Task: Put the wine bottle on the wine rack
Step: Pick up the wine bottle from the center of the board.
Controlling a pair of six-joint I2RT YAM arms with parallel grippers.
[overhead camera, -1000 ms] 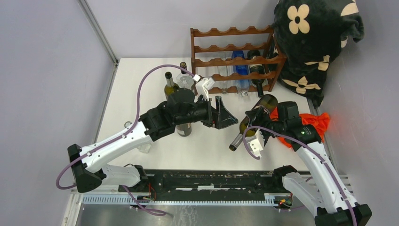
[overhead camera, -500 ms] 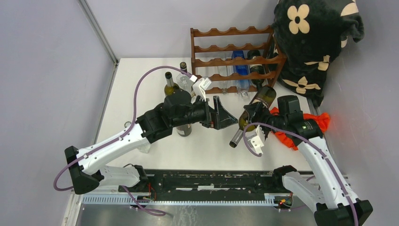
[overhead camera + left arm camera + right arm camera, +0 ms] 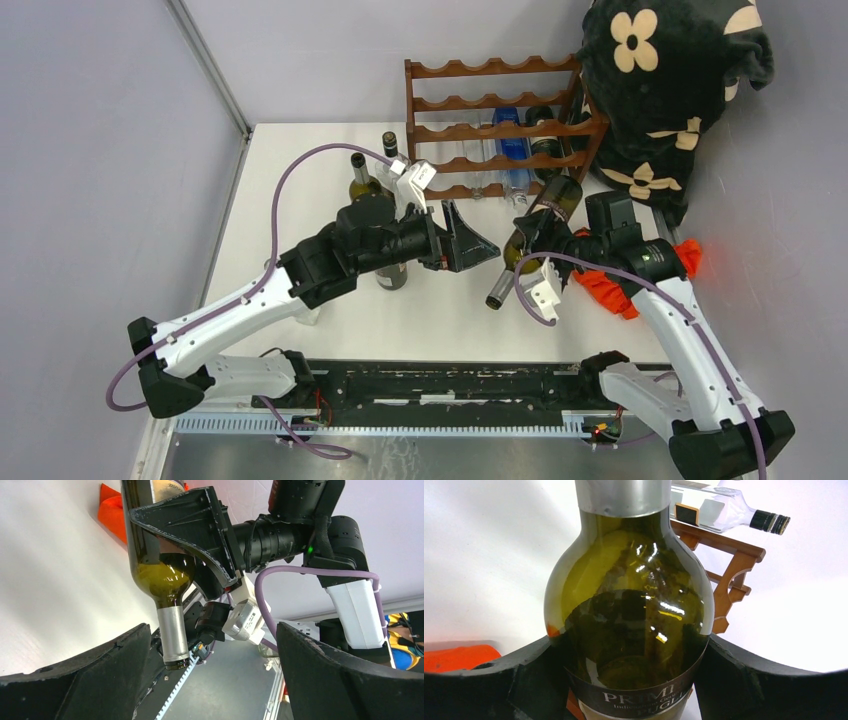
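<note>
Right tool (image 3: 535, 238) clenched on the wine bottle (image 3: 560, 196), fingers either side of the green glass body, just above the label in the right wrist view. Bottle tilted: base toward the wine rack (image 3: 495, 100), silver-capped neck pointing away from the rack and up. It sits just in front of the rack's right end, not on any rail.

Left tool (image 3: 470, 238) released, fingers spread wide, nothing between them. It is in front of the rack's middle and just left of the held bottle, facing it; its wrist view shows the bottle and the right tool across the gap.

The rack stands at the far edge of the white tabletop (image 3: 300, 180). On its lower tiers lie a blue bottle (image 3: 515, 150), a dark bottle (image 3: 545, 150) and a clear bottle (image 3: 480, 165). Two upright bottles (image 3: 362, 180) stand left of the rack, partly hidden by the left arm. Orange cloth (image 3: 600, 285) lies in front of the rack's right end, under the right arm. Black flowered cushion (image 3: 670, 70) touches the rack's right side.
</note>
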